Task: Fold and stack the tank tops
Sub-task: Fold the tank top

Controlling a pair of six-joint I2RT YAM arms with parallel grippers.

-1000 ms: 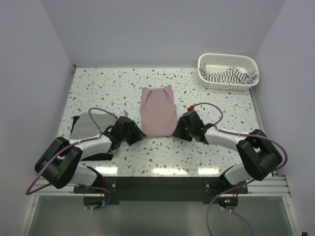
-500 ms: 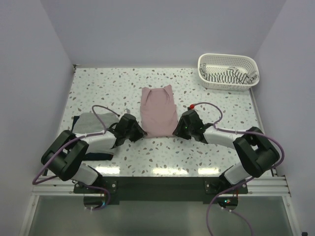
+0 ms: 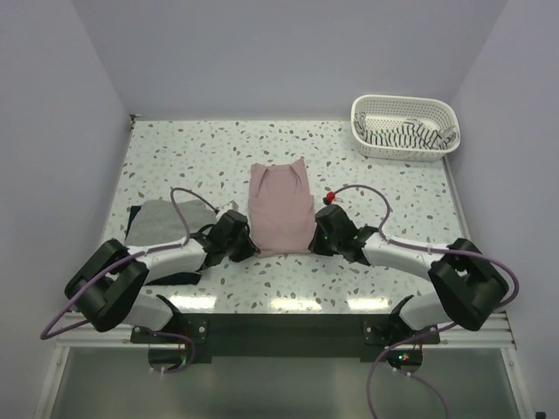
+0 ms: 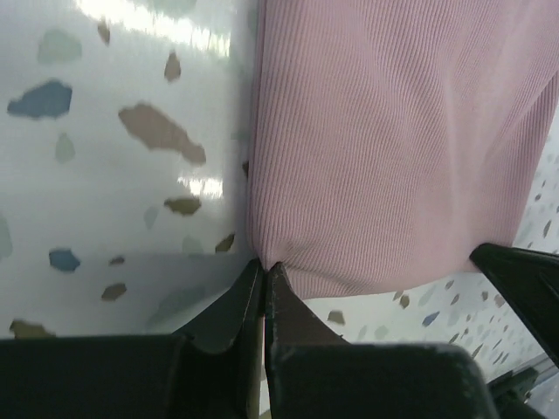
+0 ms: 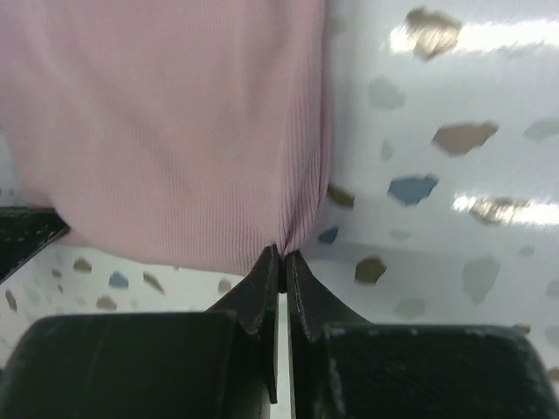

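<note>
Dusty pink ribbed cloth, the pink tank top (image 3: pixel 279 208), is spread flat on the speckled table (image 3: pixel 175 148), each near hem corner pinched by the left fingers (image 4: pixel 231 310) and the right fingers (image 5: pixel 253 292), presumably for folding. The grey tank top (image 3: pixel 162 218) lies folded to its left; plain pale walls (image 3: pixel 288 52) enclose it.

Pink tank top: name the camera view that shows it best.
Top external: the whole pink tank top shows, lying flat. Left wrist shows only part of it, with both near corners pinched in the claws; so does right wrist.
</note>
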